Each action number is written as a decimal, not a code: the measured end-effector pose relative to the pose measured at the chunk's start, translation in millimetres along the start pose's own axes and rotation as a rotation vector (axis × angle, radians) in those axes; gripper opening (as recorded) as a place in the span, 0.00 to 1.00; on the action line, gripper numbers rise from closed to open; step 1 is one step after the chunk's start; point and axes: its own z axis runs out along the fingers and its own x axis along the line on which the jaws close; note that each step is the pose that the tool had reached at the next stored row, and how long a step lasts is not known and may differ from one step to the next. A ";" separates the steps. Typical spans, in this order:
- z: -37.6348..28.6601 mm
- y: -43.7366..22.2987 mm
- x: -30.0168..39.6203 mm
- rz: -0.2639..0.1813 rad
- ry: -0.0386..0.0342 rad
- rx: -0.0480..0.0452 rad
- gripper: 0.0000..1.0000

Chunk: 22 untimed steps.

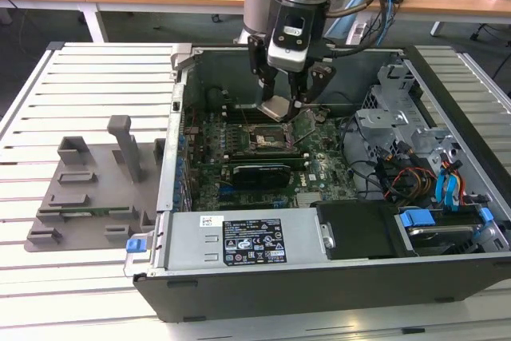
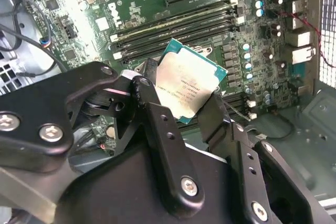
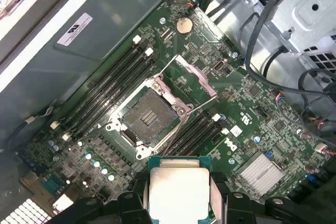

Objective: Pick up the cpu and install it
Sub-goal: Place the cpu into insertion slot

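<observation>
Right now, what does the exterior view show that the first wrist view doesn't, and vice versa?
Exterior view adds the grey plastic fixture plate with upright posts on the white slatted table. First wrist view adds a round silver coin cell and a finned silver heatsink. Both: the silver-topped square cpu clamped in the black gripper, near the open silver socket frame.

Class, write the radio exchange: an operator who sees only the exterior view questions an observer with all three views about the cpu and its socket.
Operator: Is the socket empty?
Observer: Yes. In the first wrist view the socket shows bare contacts, with nothing seated in it.
Operator: How is the cpu held?
Observer: In the second wrist view the gripper clamps the cpu by two opposite edges, with its metal top facing the camera.
</observation>
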 end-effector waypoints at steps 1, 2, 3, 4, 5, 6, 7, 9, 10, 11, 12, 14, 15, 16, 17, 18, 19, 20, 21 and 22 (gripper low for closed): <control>0.1 0.0 0.0 0.015 0.0013 0.0001 0.55; 0.1 0.0 0.0 0.024 0.0020 0.0003 0.55; 0.1 0.0 0.0 0.050 0.0042 0.0007 0.55; 0.1 0.0 0.0 0.069 0.0057 0.0010 0.55; 0.1 0.0 0.0 0.090 0.0075 0.0013 0.55; 0.1 0.0 0.0 0.111 0.0092 0.0017 0.55; 0.2 0.0 0.0 0.136 0.0112 0.0021 0.55; 0.2 0.0 0.0 0.169 0.0138 0.0028 0.55; 0.2 0.0 0.0 0.186 0.0151 0.0031 0.55; 0.2 0.0 0.0 0.202 0.0164 0.0033 0.55; 0.2 0.0 0.0 0.235 0.0190 0.0039 0.55; 0.2 0.0 0.0 0.258 0.0207 0.0044 0.55; 0.3 0.0 0.0 0.275 0.0221 0.0047 0.55; 0.3 0.0 0.0 0.288 0.0230 0.0050 0.55; 0.3 0.0 0.0 0.301 0.0241 0.0052 0.55; 0.3 0.0 0.0 0.325 0.0259 0.0057 0.55; 0.3 0.0 0.0 0.339 0.0270 0.0060 0.55; 0.3 0.0 0.0 0.360 0.0286 0.0064 0.55; 0.3 0.0 0.0 0.369 0.0293 0.0065 0.55; 0.3 0.0 0.0 0.379 0.0301 0.0068 0.55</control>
